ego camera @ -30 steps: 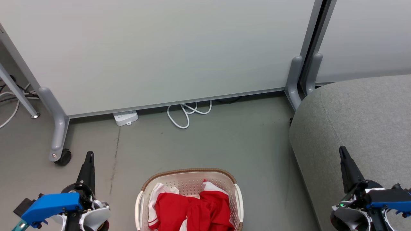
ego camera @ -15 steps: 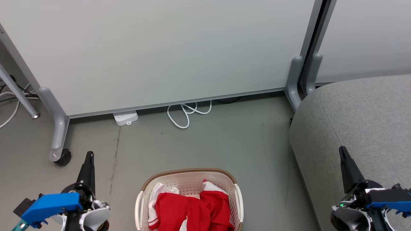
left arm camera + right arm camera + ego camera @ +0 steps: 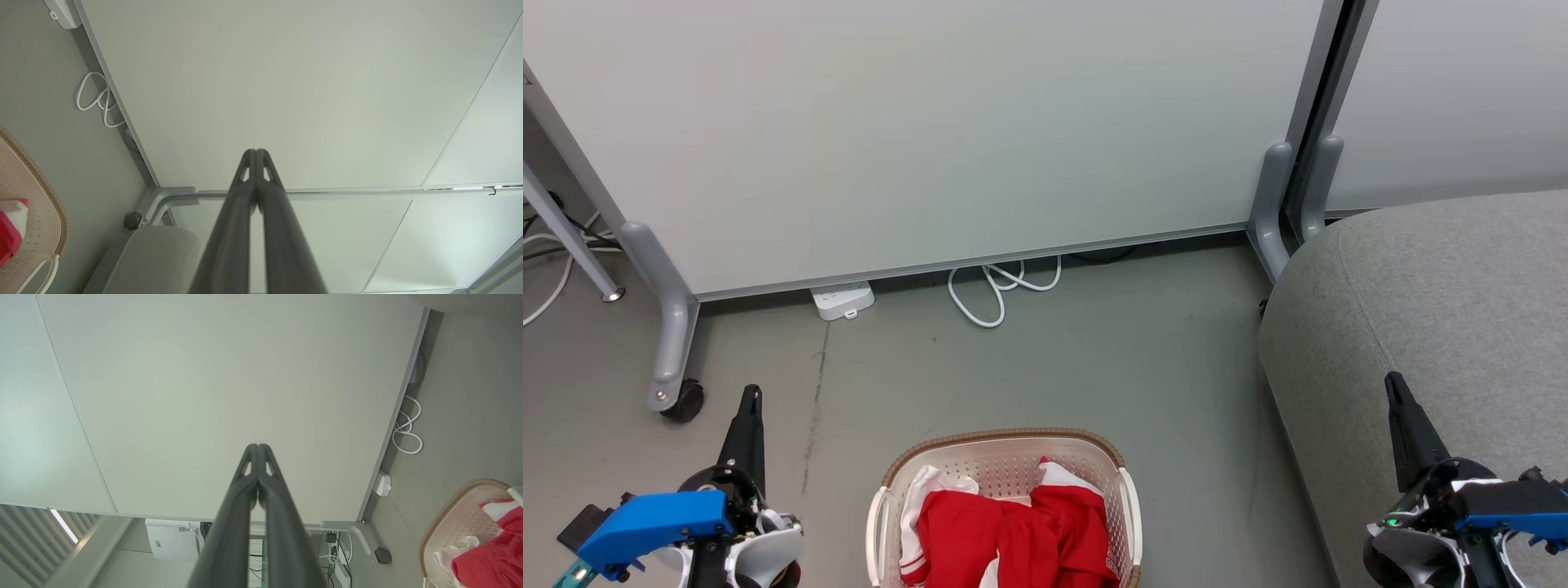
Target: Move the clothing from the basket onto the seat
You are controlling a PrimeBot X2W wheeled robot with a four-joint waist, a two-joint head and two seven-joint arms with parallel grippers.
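The clothing (image 3: 1013, 535), red with white panels, lies bunched in the cream basket (image 3: 1005, 441) on the floor at the bottom centre of the head view. The grey seat (image 3: 1429, 286) fills the right side. My left gripper (image 3: 753, 394) stands shut to the left of the basket, holding nothing. My right gripper (image 3: 1393, 381) stands shut over the seat's front, also with nothing in it. In the left wrist view the shut gripper (image 3: 255, 152) points at the white panel, with the basket (image 3: 45, 192) at the left edge. In the right wrist view the gripper (image 3: 258, 446) is shut, with clothing (image 3: 490, 555) at lower right.
A white partition panel (image 3: 931, 122) on grey wheeled legs (image 3: 670, 327) stands behind the basket. A power strip (image 3: 843, 299) and a looped white cable (image 3: 1001, 286) lie at its foot. Bare grey floor (image 3: 1135, 351) separates basket, panel and seat.
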